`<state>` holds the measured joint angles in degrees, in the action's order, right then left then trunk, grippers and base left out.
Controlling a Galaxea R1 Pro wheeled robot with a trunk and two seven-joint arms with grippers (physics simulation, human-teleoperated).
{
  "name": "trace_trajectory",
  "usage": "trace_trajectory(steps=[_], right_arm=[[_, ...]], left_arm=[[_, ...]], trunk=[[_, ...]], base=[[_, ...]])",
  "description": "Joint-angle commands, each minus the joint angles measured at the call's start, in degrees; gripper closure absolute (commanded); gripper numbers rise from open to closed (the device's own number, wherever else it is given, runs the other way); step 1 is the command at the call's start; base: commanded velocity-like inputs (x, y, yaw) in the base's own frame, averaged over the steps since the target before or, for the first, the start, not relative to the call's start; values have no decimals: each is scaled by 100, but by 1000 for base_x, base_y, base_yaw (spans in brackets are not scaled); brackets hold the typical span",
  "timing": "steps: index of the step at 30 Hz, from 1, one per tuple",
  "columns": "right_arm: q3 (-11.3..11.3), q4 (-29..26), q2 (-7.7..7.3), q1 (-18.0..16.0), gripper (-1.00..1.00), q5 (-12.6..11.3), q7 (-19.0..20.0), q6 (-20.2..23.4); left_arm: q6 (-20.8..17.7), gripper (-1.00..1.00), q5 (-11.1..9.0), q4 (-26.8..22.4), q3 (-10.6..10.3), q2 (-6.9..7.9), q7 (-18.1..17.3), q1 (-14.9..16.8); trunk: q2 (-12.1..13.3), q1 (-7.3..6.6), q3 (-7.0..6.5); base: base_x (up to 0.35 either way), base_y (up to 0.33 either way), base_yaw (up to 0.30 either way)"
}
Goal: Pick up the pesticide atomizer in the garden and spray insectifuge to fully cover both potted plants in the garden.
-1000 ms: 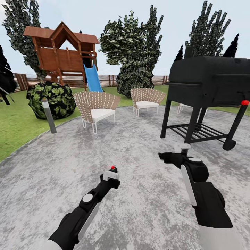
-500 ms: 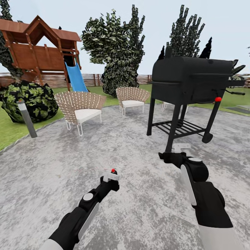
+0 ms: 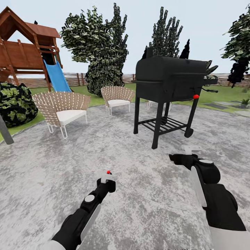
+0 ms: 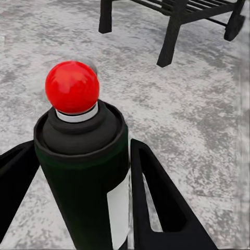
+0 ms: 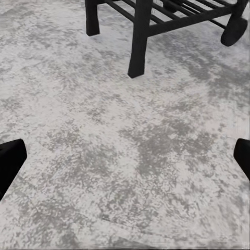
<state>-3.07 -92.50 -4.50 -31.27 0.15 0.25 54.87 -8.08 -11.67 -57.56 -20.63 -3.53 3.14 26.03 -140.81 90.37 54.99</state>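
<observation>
On gravel patio (image 3: 52,166), left gripper (image 4: 83,172) clamping pesticide atomizer (image 4: 78,156)

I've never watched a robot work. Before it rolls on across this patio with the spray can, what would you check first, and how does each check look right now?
1. Pesticide atomizer held: ok, it sits upright between the two fingers of the left gripper, red tip on top.
2. Right gripper free: ok, its fingers stand wide apart over bare gravel patio with nothing between them.
3. Grill out of the way: not ok, it stands close ahead of the right arm, so steering round it seems wise.
4. Chairs out of the way: ok, they stand farther off to the left.
5. Potted plants located: cannot tell; a small green plant far right on the lawn is too tiny to identify.
</observation>
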Motion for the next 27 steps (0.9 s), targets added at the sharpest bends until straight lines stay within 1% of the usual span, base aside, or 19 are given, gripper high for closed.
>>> trace_trajectory(steps=[1, 2, 3, 4, 5, 6, 7, 8, 9, 12, 13, 15, 19, 25, 27], right_arm=[[-23, -5, -51, 8, -100, -7, 7, 30], [-37, -5, -97, 40, -100, -7, 11, 31], [-42, -5, -125, 67, -100, -7, 13, 29], [-46, -5, -154, 95, -100, -9, 14, 28], [-43, -5, -223, 149, -100, -11, 22, 26], [-42, -5, -269, 172, -100, -12, 39, 24], [-46, -5, -372, 202, -100, -13, 144, 16], [-53, -5, -431, 207, -100, -14, 246, 12], [-87, -5, -582, 203, -100, -14, 563, 7], [-224, -5, -877, 201, -100, -12, 1222, 2], [-349, -5, -1082, 199, -100, -10, 1722, -3], [-511, -5, -1334, 194, -100, -8, 2381, -19], [-576, -5, -1409, 190, -100, -7, 2623, -40], [-595, -5, -1423, 176, -100, -7, 2679, -47], [-596, -5, -1426, 175, -100, -7, 2683, -47]], left_arm=[[-23, 100, -77, 25, -165, -37, 61, -28], [-18, 100, -116, 55, -245, -43, 71, -80], [-15, 100, -156, 61, -254, -43, 75, -118], [-10, 100, -204, 66, -248, -41, 82, -155], [3, 100, -307, 72, -206, -37, 100, -225], [13, 100, -346, 66, -188, -34, 105, -256], [50, 100, -395, 50, -161, -31, 111, -314], [84, 100, -409, 49, -150, -29, 114, -343], [188, 100, -432, 56, -136, -28, 103, -391], [397, 100, -458, 51, -142, -28, 69, -432], [508, 100, -468, 42, -157, -30, 48, -448], [645, 100, -482, 45, -177, -35, 23, -467], [697, 100, -481, 82, -194, -88, 13, -474], [659, 100, -483, 52, -211, -112, -23, -476], [622, 100, -484, 32, -274, -118, -53, -476]], trunk=[[-3, -1, 8], [-3, -1, 11], [-3, -1, 13], [-3, -1, 16], [-3, -1, 18], [-3, -1, 20], [-3, -1, 23], [-3, -1, 25], [-3, -1, 28], [-3, -1, 36], [-3, -1, 39], [-3, -1, 45], [-3, -1, 59], [-3, -1, 77], [-3, -1, 83]], base=[[0, 0, -275], [0, 0, -275], [0, 0, -275], [0, 0, -275], [0, 0, -275], [0, 0, -275], [0, 0, -275], [0, 0, -275], [0, 0, -275], [0, 0, -275], [0, 0, -275], [0, 0, -275], [0, 0, -275], [0, 0, -275], [0, 0, -275]])
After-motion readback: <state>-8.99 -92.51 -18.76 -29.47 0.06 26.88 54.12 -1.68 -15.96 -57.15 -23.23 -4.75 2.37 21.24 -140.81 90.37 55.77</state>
